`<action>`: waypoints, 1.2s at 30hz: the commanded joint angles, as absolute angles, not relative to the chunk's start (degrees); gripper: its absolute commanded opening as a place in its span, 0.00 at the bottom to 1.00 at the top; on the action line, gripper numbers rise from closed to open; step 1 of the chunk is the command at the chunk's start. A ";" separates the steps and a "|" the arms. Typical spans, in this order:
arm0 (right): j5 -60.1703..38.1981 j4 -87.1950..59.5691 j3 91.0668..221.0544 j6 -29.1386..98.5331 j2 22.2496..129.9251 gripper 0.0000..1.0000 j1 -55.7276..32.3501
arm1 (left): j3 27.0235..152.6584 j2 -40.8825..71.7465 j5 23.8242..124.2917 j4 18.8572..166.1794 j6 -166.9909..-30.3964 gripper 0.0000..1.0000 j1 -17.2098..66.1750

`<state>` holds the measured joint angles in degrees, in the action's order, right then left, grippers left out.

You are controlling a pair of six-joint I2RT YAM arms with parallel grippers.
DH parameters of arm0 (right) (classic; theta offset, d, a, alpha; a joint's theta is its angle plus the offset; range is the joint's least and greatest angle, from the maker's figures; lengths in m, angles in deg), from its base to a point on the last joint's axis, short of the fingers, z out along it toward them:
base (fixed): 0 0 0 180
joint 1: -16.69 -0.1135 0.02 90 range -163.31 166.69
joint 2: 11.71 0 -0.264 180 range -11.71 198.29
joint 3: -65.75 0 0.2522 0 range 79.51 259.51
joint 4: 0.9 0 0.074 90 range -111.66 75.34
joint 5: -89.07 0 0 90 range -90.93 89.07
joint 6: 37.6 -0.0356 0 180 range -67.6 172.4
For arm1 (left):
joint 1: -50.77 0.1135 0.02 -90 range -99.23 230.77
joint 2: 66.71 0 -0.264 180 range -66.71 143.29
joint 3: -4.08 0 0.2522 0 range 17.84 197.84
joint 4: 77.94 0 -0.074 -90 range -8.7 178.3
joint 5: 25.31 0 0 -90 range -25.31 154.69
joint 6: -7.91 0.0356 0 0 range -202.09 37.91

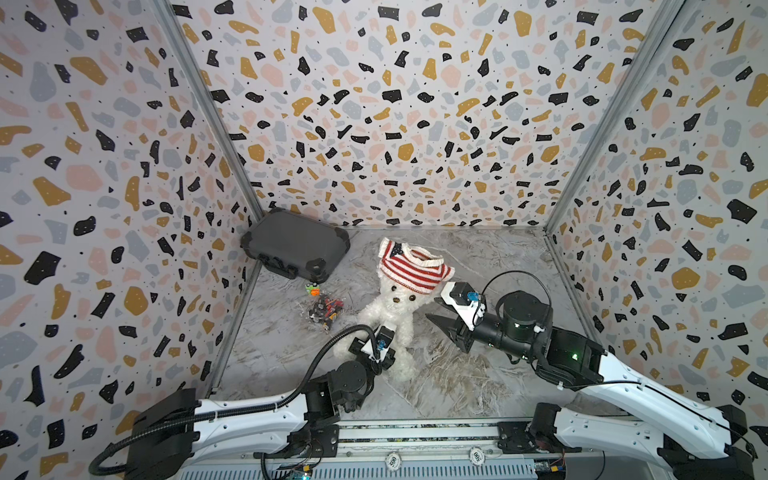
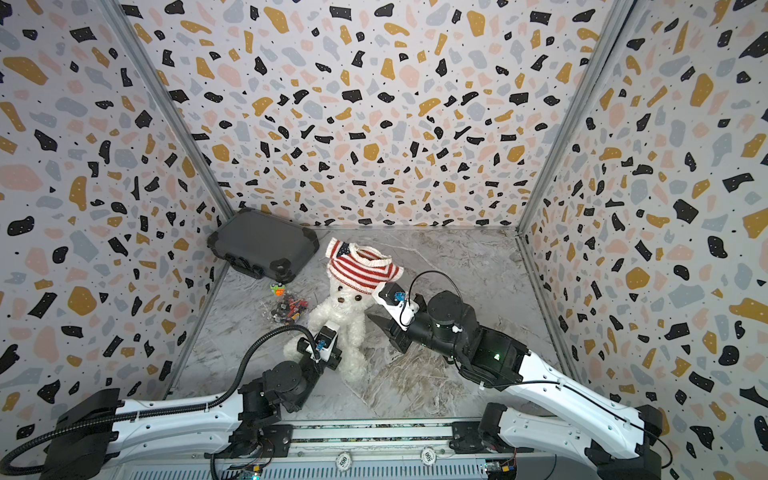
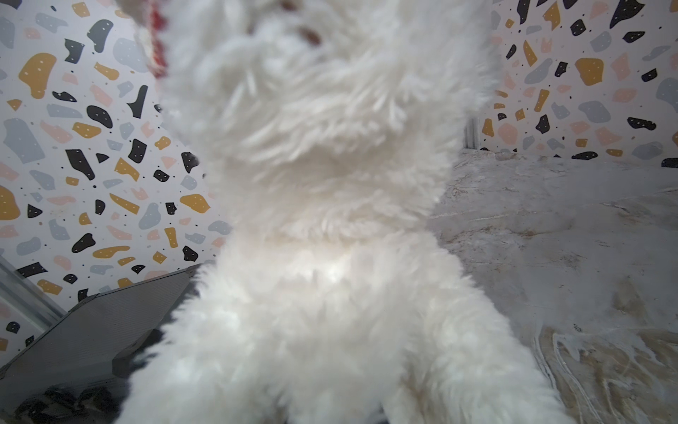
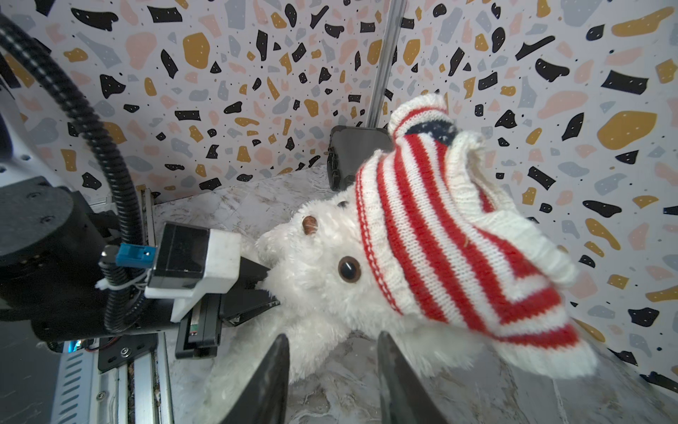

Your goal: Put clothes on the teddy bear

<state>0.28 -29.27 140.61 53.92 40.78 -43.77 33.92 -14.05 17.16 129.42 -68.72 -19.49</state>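
The white fluffy teddy bear (image 1: 399, 299) (image 2: 345, 301) sits upright on the marble floor, near the middle in both top views. A red-and-white striped sweater (image 1: 411, 266) (image 2: 359, 268) (image 4: 440, 235) sits over the top of its head like a cap, down to just above the eyes. My left gripper (image 1: 386, 330) (image 4: 262, 282) is shut on the fur of the bear's front, and fur (image 3: 330, 183) fills the left wrist view. My right gripper (image 1: 438, 309) (image 2: 376, 309) (image 4: 332, 341) stands open beside the bear's shoulder with white fur and floor in view between its fingers.
A black hard case (image 1: 295, 245) (image 2: 262, 245) lies in the back left corner. A pile of small colourful toy parts (image 1: 324, 309) (image 2: 286, 309) lies left of the bear. Patterned walls close in three sides.
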 commanded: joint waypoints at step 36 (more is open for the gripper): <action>-30.87 -62.46 186.82 59.12 76.45 0.28 -21.21 | 33.49 -13.88 15.63 134.72 -65.13 0.00 -19.72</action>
<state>-31.33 -58.43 185.00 57.70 77.80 -20.17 33.92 -12.69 15.74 130.76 -65.18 -19.49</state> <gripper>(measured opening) 0.281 0.114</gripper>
